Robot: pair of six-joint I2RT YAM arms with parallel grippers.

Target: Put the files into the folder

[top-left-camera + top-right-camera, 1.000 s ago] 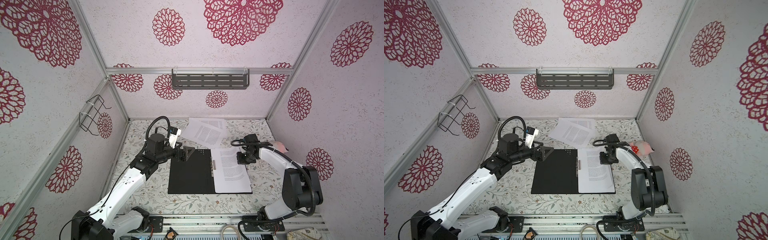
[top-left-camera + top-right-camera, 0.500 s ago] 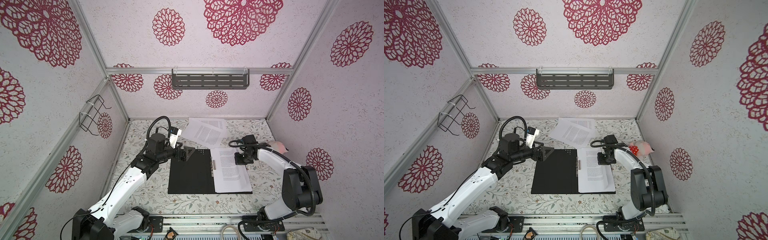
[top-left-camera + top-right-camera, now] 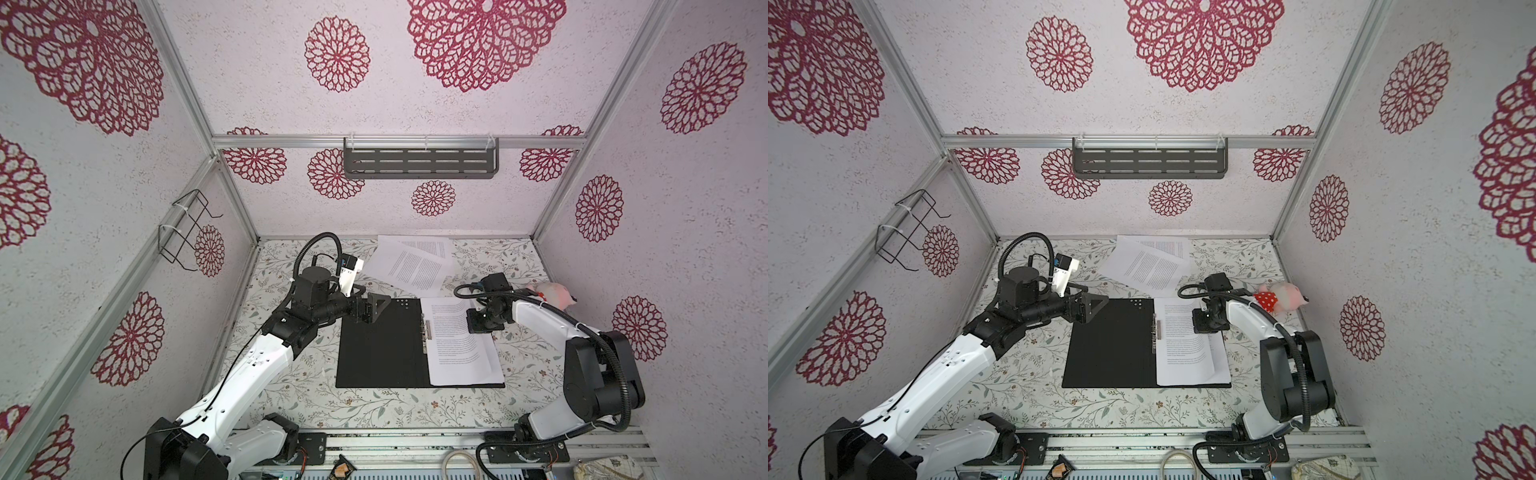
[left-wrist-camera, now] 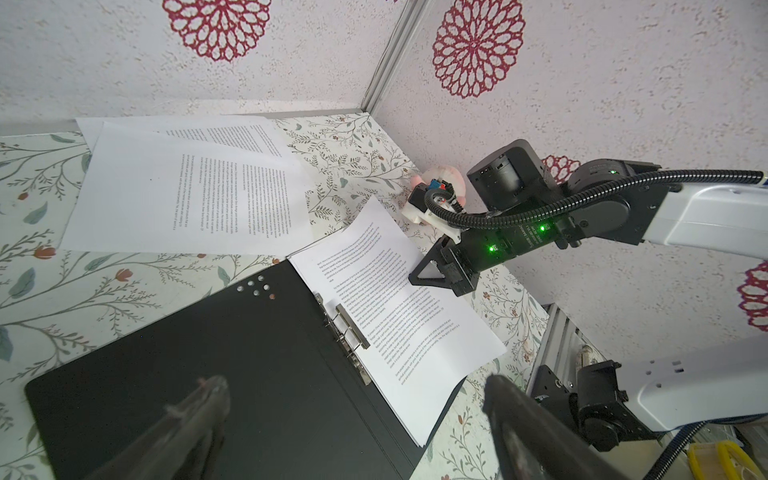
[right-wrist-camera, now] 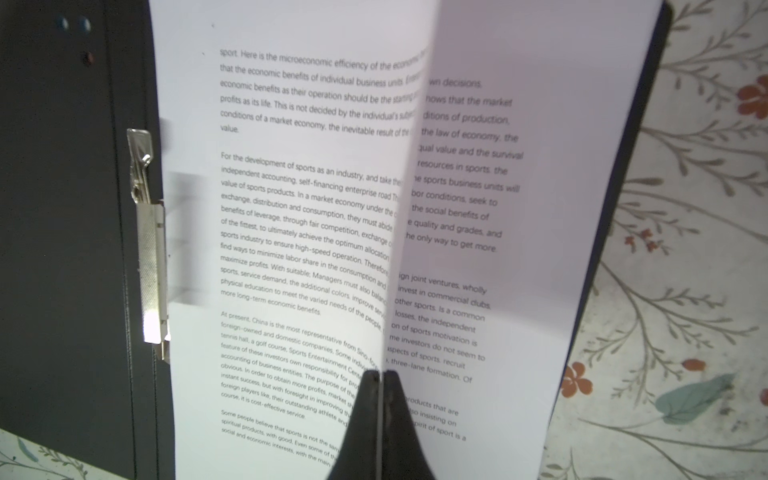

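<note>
On the open black-lined folder [image 3: 382,345], your right gripper [image 5: 380,374] pinches the top printed white sheet [image 5: 291,208] by its lifted edge; loose sheets [image 3: 411,266] beyond the far edge lie nearer your wide-open, empty left gripper [image 3: 374,311].

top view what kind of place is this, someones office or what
Most likely a robot test booth, not an office: patterned wall panels in an aluminium frame enclose a floral table, with a left arm and right arm mounted at its front and an open folder.
</note>
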